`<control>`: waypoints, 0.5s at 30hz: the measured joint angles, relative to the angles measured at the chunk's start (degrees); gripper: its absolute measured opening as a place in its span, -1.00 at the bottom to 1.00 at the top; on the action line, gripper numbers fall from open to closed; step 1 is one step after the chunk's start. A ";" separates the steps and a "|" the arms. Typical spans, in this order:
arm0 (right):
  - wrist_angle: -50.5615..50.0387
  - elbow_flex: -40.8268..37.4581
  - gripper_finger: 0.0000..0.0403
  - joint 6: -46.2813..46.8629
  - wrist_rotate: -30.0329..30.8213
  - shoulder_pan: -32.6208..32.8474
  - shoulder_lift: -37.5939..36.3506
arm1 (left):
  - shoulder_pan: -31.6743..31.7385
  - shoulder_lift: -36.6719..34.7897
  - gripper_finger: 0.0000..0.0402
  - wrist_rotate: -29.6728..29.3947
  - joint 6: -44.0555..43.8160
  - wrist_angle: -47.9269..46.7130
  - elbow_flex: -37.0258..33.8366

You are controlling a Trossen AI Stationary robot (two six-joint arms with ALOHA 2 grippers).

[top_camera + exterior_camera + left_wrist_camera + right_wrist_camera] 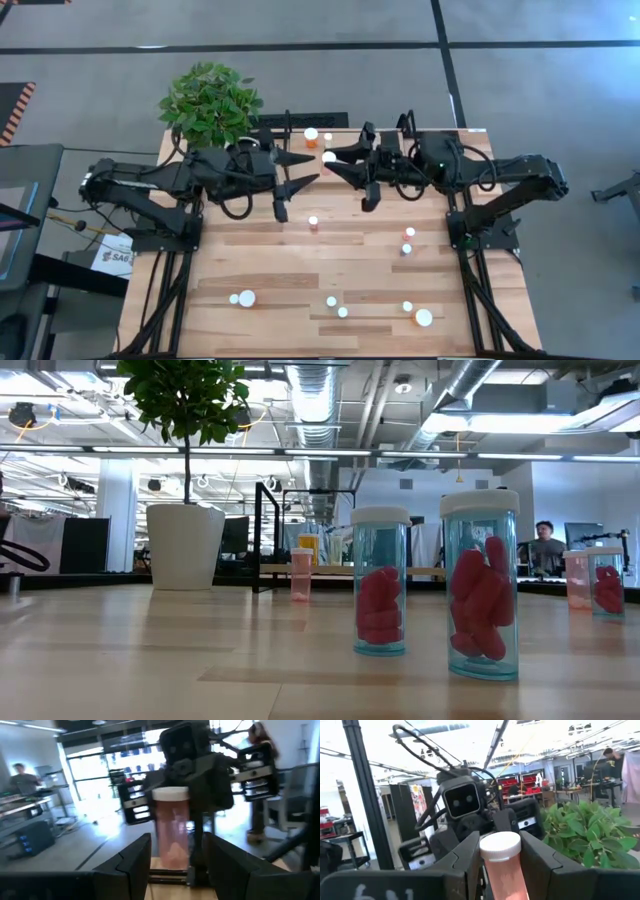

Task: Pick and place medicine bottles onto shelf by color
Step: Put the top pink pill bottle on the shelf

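A pinkish bottle (504, 872) with a white cap (328, 157) is held high over the table's far middle by my right gripper (500, 842), which is shut on it. My left gripper (312, 168) faces it from the table's left, open. In the left wrist view the same bottle (172, 827) shows between the left gripper's two fingers (135, 860); whether they touch it, I cannot tell. The shelf (300, 120) stands at the far edge, and an orange bottle (311, 134) rests on its board (330, 570). Other bottles stand on the table. My right gripper pinches the bottle's body just under the cap (489, 870) between its two fingers. The fingers come about level from the table's right. The bottle stands upright in the hold, cap up, lifted clear of the table.
A leafy plant (210, 100) in a white pot (185, 545) stands at the far left corner. Bottles with red pills (380, 585) (483, 585) stand near the front edge; more (313, 222) (408, 240) (242, 298) are scattered over the planks. People sit in the room behind.
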 joint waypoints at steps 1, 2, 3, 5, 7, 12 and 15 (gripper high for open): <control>0.01 0.00 -0.32 0.02 0.00 0.00 0.00 | 0.22 0.05 -0.16 0.62 -0.06 -0.18 0.00; 0.01 0.00 -0.32 0.02 0.01 -0.03 0.00 | 0.41 0.11 -0.14 0.78 -0.06 -0.16 0.00; 0.05 0.00 -0.32 0.02 0.00 -0.06 0.00 | 0.60 0.11 -0.12 0.95 -0.06 -0.16 -0.02; 0.22 0.00 -0.32 0.00 0.02 -0.04 0.00 | 0.91 0.09 -0.05 1.14 -0.29 0.11 -0.02; 0.28 0.00 -0.32 0.02 0.00 -0.08 0.00 | 1.02 0.09 0.03 1.91 -0.58 0.35 -0.02; 1.30 0.03 -0.33 0.00 0.00 -0.12 0.43 | 1.10 0.09 0.20 2.30 -0.69 0.70 -0.02; 2.82 -0.03 -0.33 -0.04 -0.02 0.16 1.31 | 1.90 0.09 0.25 4.42 -2.15 0.72 -0.02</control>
